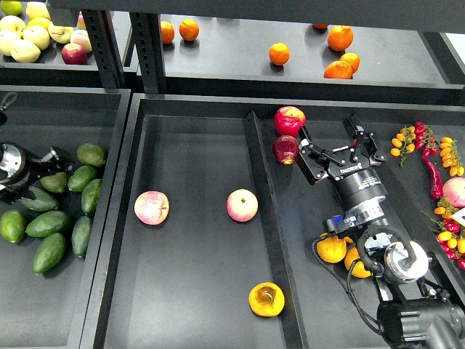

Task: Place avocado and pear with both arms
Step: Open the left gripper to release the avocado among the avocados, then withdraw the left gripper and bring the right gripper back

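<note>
The plump yellow-orange pear with a dark brown pitted spot [266,299] lies alone at the near end of the middle black tray [189,305], just beside the divider on its right side. It is well apart from both arms and nothing touches it. 2 pink-yellow apples [152,207] [242,205] lie farther back in the same tray, apart from each other.

The right black two-finger gripper [325,145] reaches into the right tray, its jaws spread apart and holding nothing. Just beside its left fingertip lie 2 dark red apples [289,120] [285,149]; whether the finger touches the nearer 1 I cannot tell. 2 round oranges [331,249] [356,263] sit beside and partly under the arm nearer the camera. The pear is near and to the left of this arm's base, across the divider.

The left gripper [35,190] comes in at the left edge over the left tray, among a heap of dark green, glossy, elongated avocados [81,178]. Its dark fingers sit against an avocado [54,182], but whether they are clenched on it or released I cannot tell.

Red chillies and small orange tomatoes [429,156] lie at the far right. The shelf behind carries more oranges [279,54] and pale apples [25,51].
</note>
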Robot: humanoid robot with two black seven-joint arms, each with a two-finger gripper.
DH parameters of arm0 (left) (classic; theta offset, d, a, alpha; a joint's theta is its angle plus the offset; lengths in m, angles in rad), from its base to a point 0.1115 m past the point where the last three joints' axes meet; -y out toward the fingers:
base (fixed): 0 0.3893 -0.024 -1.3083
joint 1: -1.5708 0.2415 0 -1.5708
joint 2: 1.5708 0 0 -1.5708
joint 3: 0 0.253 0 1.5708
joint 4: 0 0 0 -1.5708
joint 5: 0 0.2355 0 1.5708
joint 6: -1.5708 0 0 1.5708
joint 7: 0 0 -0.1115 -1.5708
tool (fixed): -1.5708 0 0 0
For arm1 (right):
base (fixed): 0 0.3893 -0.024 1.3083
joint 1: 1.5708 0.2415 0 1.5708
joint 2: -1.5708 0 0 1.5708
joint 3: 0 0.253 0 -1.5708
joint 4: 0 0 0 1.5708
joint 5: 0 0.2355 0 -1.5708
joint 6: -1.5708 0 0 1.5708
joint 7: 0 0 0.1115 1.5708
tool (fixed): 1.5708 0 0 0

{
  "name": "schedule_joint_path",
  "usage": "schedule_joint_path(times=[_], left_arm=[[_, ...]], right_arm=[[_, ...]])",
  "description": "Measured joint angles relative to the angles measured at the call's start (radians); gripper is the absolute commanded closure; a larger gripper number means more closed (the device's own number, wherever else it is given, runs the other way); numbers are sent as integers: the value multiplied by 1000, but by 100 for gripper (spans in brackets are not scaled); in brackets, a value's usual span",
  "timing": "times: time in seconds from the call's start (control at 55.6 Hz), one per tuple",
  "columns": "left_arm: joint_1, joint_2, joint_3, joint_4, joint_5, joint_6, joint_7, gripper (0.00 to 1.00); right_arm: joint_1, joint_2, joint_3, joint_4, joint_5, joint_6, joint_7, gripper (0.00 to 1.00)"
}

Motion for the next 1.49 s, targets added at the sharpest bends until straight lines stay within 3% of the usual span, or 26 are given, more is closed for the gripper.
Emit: schedule_joint_path(times=[0.27,0.558,0.738,0.918,1.116,1.403,1.493], left_arm=[[65,-12,-180,-88,-258,0,0,1],[281,-40,-438,-259,-474,0,0,1],[498,-177,-738,-381,-494,0,0,1],[730,-371,-1004,-600,-496,36,0,1],[908,-554,-1116,-758,-480,127,0,1],[1074,-577,-1194,-777,-449,125,0,1],[1112,-577,-1202,-777,-448,117,0,1]], right_arm=[[-14,0,-29,-1,0,2,-7,0],[-28,0,-44,-7,0,2,-11,0],[-28,0,-58,-8,-2,2,-12,0],[-33,0,-81,-10,-3,2,-12,0],[-46,0,-115,-15,-3,2,-32,0],[-65,-49,-164,-8,0,11,-61,0],[-65,-113,-183,-8,1,26,-105,0]])
